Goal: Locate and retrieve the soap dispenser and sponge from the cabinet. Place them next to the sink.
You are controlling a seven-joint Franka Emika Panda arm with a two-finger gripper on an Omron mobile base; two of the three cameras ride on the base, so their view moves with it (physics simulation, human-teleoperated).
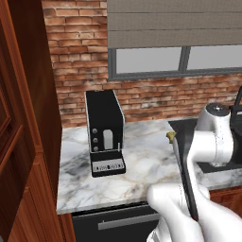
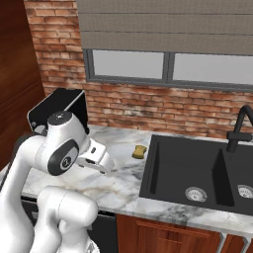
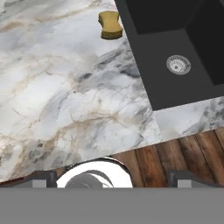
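Yellow sponge lies beside the sink, as the task asks
Gripper hangs released and empty, well back from it over the marble bench

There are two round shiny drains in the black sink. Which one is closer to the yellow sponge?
The left drain, in the basin beside the counter. The sponge lies just off that side of the sink; the other drain sits beyond the divider, under the faucet.
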